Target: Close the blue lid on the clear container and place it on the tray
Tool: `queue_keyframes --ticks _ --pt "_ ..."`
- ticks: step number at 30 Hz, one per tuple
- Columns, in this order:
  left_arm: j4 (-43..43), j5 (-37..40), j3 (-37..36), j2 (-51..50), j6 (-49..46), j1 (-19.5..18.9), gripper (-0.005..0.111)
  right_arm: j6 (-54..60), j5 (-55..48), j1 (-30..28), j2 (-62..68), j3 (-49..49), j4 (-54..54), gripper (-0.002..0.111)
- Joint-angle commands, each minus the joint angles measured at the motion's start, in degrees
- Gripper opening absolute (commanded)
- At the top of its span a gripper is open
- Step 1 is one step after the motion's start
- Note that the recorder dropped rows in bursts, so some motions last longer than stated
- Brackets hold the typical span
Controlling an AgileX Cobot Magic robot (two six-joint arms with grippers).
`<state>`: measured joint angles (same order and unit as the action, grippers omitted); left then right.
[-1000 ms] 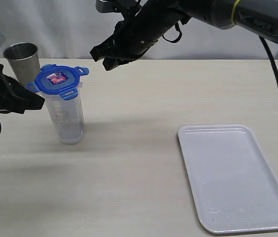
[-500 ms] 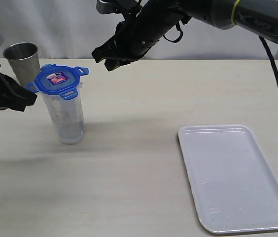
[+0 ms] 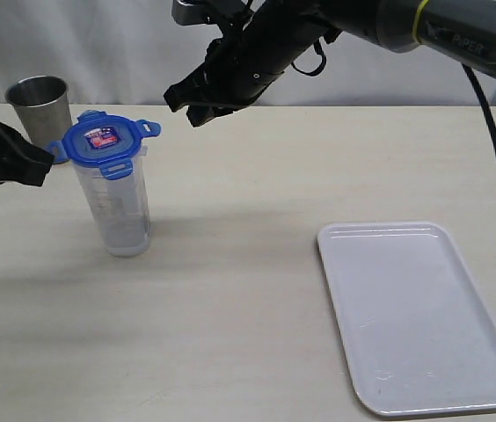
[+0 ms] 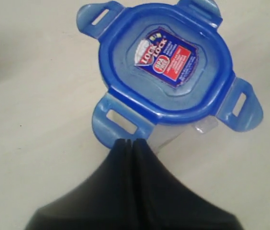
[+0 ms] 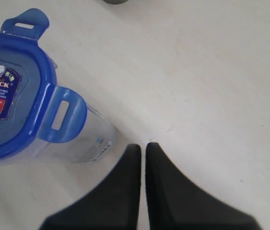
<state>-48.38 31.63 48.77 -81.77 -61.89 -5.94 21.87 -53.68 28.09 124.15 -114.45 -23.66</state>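
Exterior view: one beige bench (image 3: pixel 230 290) carries one tall clear plastic container (image 3: pixel 118 207) at the left, with one blue four-tab lid (image 3: pixel 105 141) resting on its rim. One grey steel cup (image 3: pixel 37 101) stands behind it and one flat white tray (image 3: pixel 419 321) lies at the lower right. Two pincers: the left pincer (image 3: pixel 47 158) is closed at the left edge, and the right pincer (image 3: pixel 185 104) is closed at the top centre.

Left wrist view: the shut tips are just beside one tab; contact unclear.

Right wrist view: the shut tips hang clear of the container, holding nothing.

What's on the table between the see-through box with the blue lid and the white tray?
Nothing. The exterior view shows only bare table between the clear container and the tray.
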Motion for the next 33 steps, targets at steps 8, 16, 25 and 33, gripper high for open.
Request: queue_keyframes --ticks 8,16,25,33 --pt "-0.3 -2.2 0.0 2.4 0.9 0.4 0.000 -0.1 -0.3 -0.2 -0.8 0.1 0.7 0.004" --pt "-0.6 4.3 -0.6 4.4 0.7 0.9 0.000 -0.3 -0.3 -0.2 -0.8 0.1 0.7 0.004" --pt "-0.3 -0.9 -2.6 1.8 0.5 1.3 0.000 -0.7 -1.7 -0.2 -0.8 0.1 0.7 0.004" --pt "-2.0 -4.5 -2.6 -0.6 -1.2 1.3 0.000 -0.7 -1.8 -0.2 -0.8 0.1 0.8 0.004"
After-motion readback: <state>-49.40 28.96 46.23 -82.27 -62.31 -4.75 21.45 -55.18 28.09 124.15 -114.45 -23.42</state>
